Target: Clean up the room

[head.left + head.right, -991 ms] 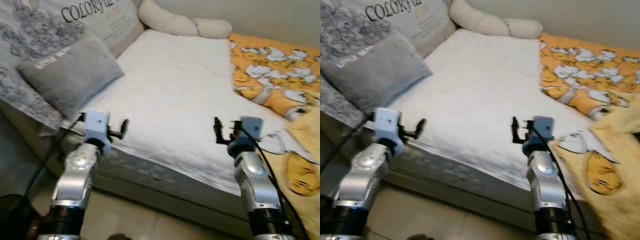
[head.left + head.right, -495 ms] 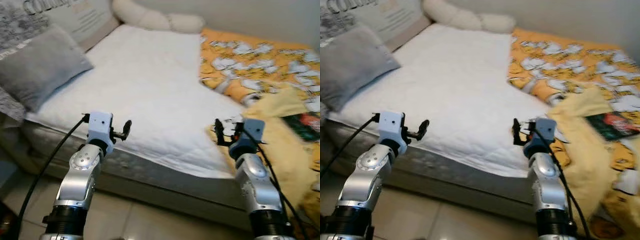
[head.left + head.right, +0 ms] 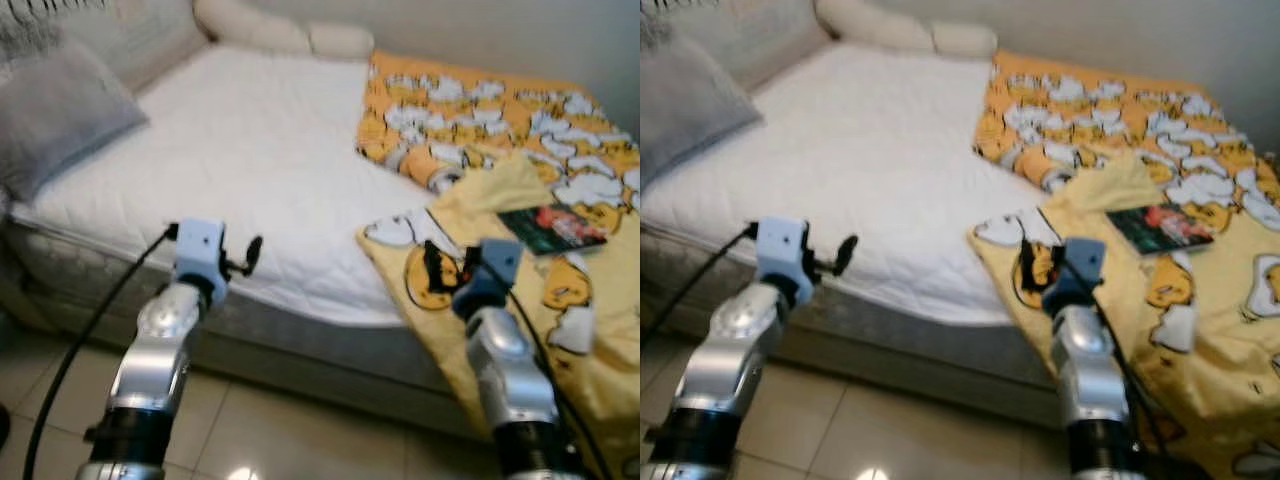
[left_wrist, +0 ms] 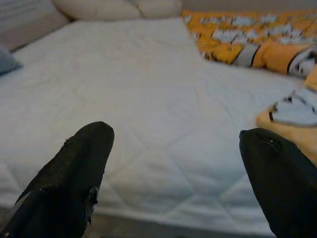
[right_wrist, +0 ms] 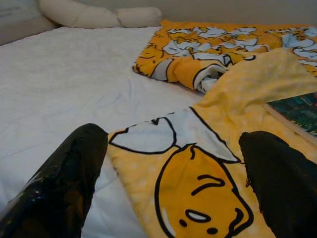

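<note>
Bed (image 3: pixel 250 150) ahead, white quilted sheet bare over its left and middle. Yellow-orange cartoon blanket (image 3: pixel 480 110) bunched across the right half, one pale yellow fold draped over the near right edge toward the tiled floor (image 3: pixel 300 440). Book (image 3: pixel 552 226) with a dark cover lying flat on the blanket, far right, well apart from both grippers. Grey pillow (image 3: pixel 50 110) at the far left, against a printed headboard cushion (image 3: pixel 150 30); long cream bolster (image 3: pixel 280 35) along the far wall. Left gripper (image 3: pixel 250 255) raised just in front of the near edge of the bed, over the white sheet's border, fingers (image 4: pixel 74 173) spread wide and holding nothing. Right gripper (image 3: pixel 432 268) raised level with it to the right, in front of the draped fold of blanket with its egg-face print, fingers (image 5: pixel 64 183) likewise wide apart and empty, not touching the cloth. Black cable (image 3: pixel 90 330) trailing from the left wrist down toward the floor. Both silver forearms rising from the near bottom of the eye views, well apart from each other. Slight blur over the whole scene.
</note>
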Available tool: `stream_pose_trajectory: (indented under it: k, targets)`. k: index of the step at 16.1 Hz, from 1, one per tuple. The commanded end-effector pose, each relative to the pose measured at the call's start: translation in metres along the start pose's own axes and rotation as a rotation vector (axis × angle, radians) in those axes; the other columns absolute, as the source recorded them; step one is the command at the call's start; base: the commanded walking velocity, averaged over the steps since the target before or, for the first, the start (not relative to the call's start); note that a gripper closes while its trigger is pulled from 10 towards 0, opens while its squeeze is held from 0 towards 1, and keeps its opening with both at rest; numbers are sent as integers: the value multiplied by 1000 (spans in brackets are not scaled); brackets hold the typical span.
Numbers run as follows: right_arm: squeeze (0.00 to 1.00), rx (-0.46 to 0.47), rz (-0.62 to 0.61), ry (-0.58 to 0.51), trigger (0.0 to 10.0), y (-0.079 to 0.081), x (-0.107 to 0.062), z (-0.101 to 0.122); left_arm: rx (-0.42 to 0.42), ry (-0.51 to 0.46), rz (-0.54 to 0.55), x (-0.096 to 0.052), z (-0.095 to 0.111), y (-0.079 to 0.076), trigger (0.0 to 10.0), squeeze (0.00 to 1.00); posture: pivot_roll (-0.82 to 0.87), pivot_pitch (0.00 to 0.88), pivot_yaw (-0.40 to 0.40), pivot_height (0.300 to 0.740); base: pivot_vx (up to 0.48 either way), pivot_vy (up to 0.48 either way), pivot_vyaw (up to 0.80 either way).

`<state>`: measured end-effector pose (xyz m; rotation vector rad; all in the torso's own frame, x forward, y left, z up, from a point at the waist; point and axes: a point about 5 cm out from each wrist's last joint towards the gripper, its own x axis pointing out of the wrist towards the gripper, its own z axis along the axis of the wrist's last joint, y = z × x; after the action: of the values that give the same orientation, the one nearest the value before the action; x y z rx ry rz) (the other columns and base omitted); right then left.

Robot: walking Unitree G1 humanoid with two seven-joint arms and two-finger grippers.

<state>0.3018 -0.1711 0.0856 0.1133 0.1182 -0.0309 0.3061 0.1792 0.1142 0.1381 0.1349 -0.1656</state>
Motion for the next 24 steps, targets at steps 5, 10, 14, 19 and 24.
stream_pose_trajectory:
  k: [5,10,14,19,24]
  targets:
    - [1000,1,-28,-1,10000,-4,2,3,1,2,28,1,1,2,10000,941,0,0,-49,740,0,-201,0]
    - [1000,60,-45,11,10000,-2,4,3,-4,-14,14,1,2,1,10000,886,0,0,-49,740,0,0,-480]
    - [1000,64,-53,11,10000,-3,5,5,-12,-23,25,2,4,1,10000,631,0,0,-50,740,0,0,-200]
    - [1000,28,-62,5,10000,-4,5,6,-25,-14,63,4,5,8,10000,451,2,0,-52,740,0,0,-800]
    - [1000,38,-66,-53,10000,-3,7,13,-35,-23,64,5,6,11,10000,467,0,0,-50,740,48,0,-800]
